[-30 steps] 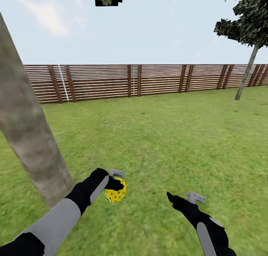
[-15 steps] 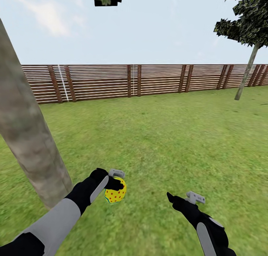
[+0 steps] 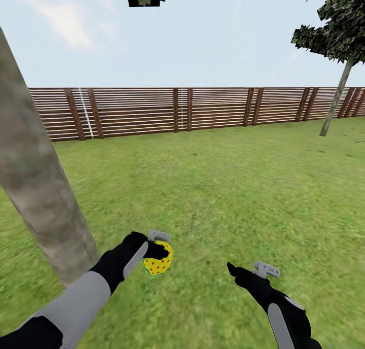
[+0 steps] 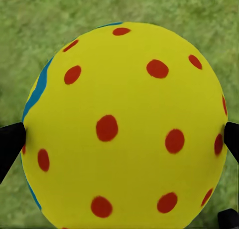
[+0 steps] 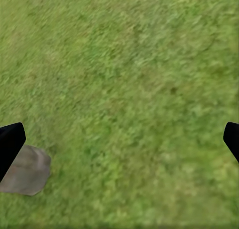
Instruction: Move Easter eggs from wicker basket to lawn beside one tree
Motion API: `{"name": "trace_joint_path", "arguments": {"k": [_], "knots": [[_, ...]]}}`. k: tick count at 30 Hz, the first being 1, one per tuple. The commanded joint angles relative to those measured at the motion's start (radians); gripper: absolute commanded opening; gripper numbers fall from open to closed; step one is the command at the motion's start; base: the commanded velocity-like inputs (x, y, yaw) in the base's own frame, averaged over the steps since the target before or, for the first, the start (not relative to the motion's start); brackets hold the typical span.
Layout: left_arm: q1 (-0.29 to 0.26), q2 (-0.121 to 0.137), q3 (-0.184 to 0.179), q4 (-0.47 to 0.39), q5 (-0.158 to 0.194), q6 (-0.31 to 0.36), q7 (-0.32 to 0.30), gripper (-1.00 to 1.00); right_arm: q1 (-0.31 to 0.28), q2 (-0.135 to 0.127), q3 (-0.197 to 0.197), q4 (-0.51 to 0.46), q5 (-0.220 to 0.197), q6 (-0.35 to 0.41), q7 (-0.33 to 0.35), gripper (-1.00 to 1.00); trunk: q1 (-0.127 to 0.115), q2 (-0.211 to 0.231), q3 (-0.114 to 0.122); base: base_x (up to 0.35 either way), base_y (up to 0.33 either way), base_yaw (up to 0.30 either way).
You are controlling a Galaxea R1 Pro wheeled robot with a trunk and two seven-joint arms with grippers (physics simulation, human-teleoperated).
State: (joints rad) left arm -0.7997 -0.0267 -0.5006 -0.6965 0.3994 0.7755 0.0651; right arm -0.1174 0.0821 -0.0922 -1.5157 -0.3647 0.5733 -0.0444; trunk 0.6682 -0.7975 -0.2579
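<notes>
Gripping egg (image 3: 158, 266), left fingers (image 3: 161, 252) near tree (image 3: 40, 197).

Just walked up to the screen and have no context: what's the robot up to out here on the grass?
The robot stands on the lawn beside a thick-trunked tree. Its left gripper is shut on a yellow Easter egg with red dots, held near the foot of the trunk. The right gripper is open with nothing between its fingers, over bare grass. A wooden fence runs across the back.
</notes>
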Motion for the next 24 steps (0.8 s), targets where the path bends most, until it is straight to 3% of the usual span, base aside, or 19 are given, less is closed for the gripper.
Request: {"name": "trace_joint_path", "arguments": {"k": [1,7,24], "knots": [[-0.001,-0.004,-0.003,0.009,0.008,0.001,0.006,-1.0,-0.001,0.001,-0.001,-0.001,-0.01,0.005,-0.005,1.0,0.004,-0.008,-0.005,0.0,0.0,0.0],[-0.002,-0.018,-0.004,0.051,0.007,0.0,-0.001,-1.0,-0.001,0.001,-0.001,-0.001,-0.011,0.005,-0.005,1.0,0.027,-0.05,-0.023,0.0,0.0,0.0],[-0.003,-0.02,-0.004,0.054,0.007,0.0,-0.004,-1.0,-0.001,0.001,-0.001,-0.001,-0.011,0.003,-0.005,1.0,0.092,-0.169,-0.077,0.0,0.0,0.0]]}}
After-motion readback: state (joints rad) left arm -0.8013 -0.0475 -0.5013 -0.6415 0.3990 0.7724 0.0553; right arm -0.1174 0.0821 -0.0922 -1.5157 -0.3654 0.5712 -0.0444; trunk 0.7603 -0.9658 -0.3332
